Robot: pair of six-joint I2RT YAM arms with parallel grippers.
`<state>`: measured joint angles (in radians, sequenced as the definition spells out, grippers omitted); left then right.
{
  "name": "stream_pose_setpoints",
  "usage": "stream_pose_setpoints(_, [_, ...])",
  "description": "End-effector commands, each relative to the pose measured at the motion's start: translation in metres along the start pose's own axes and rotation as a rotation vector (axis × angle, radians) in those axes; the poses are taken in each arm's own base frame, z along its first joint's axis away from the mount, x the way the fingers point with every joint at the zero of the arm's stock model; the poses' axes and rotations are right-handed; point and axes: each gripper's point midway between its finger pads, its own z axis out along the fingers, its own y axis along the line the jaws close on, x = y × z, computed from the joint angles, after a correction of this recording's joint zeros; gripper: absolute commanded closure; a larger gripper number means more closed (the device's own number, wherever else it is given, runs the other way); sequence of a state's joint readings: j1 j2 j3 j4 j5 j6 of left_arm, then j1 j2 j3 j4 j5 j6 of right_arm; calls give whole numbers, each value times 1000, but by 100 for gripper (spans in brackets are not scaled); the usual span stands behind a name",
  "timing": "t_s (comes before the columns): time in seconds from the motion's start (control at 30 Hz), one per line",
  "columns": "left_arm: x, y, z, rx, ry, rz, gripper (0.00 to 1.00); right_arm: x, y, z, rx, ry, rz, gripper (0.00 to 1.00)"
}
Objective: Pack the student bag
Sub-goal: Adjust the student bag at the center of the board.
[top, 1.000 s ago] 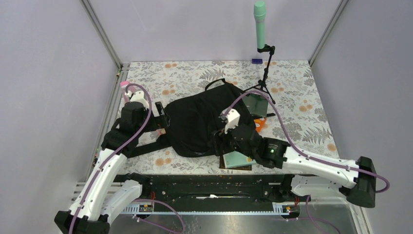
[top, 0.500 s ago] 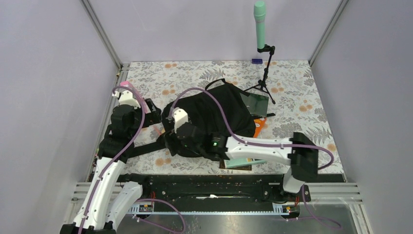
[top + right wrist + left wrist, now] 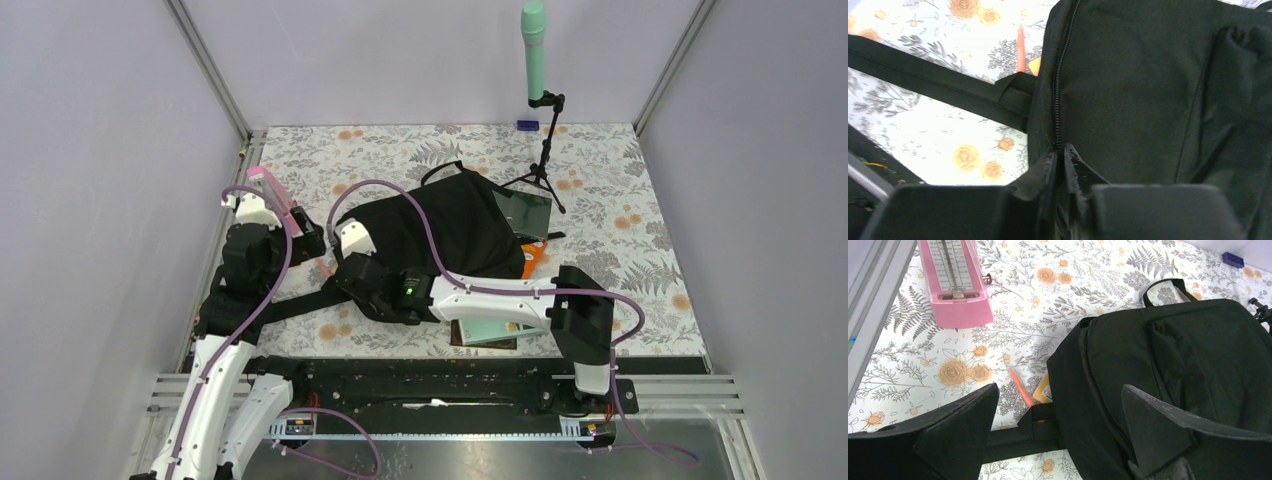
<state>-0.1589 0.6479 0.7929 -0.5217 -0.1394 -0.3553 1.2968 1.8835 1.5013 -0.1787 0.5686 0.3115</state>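
While large soft black fabric backpack (image 3: pixel 440 245) lies on floral table (image 3: pixel 620 200) | right gripper (image 3: pixel 1059 152) clenched on its zipper seam | left gripper (image 3: pixel 1058 387) spread wide | orange pencil (image 3: pixel 1020 386) alongside

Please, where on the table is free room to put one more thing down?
Free: the far strip between the pink box and the microphone stand, behind the student bag; also the right side past that stand. Crowded: the bag's left, with strap and pencil.

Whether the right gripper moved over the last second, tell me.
Yes. The right gripper swung left across the student bag, away from the microphone stand.
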Motion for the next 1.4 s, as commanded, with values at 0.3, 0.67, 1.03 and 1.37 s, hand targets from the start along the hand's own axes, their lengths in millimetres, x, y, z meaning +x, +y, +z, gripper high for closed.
stream_pose_setpoints(0.3, [-14, -2, -1, 16, -90, -37, 1, -57, -87, -46, 58, -143, 307, 100])
stream_pose_setpoints(0.67, [44, -42, 38, 197, 239, -49, 1, 19, -238, -83, 401, -238, 536, 100])
stream_pose_setpoints(1.03, [79, -43, 66, 177, 407, -63, 1, 33, -249, -88, 437, -213, 477, 100])
stream_pose_setpoints(1.37, [97, -52, 93, 190, 534, -81, 34, 34, -241, -94, 362, -206, 436, 100])
